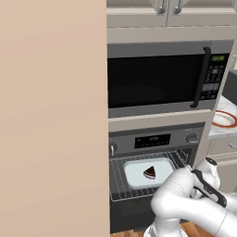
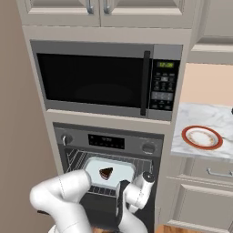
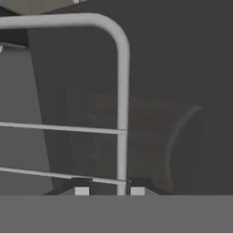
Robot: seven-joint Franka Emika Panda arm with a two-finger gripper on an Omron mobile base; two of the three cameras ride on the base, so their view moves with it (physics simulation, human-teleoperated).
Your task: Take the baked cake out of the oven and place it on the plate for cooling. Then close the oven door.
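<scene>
The baked cake (image 1: 149,172) sits on a pale tray (image 1: 134,173) near the middle of the wire rack (image 1: 121,185) inside the open oven (image 1: 152,141). The plate (image 2: 202,137) rests on the worktop (image 2: 205,119) to the right, near its front edge. In the hand view the end effector (image 3: 109,191) is at the rack's outer frame, its fingertips (image 3: 82,190) nearly closed on either side of a vertical grey rod, seemingly gripping it. My reading is that the cake lies further in and toward the rack's centre from the end effector, so reaching it means letting go and moving inward over the tray.
</scene>
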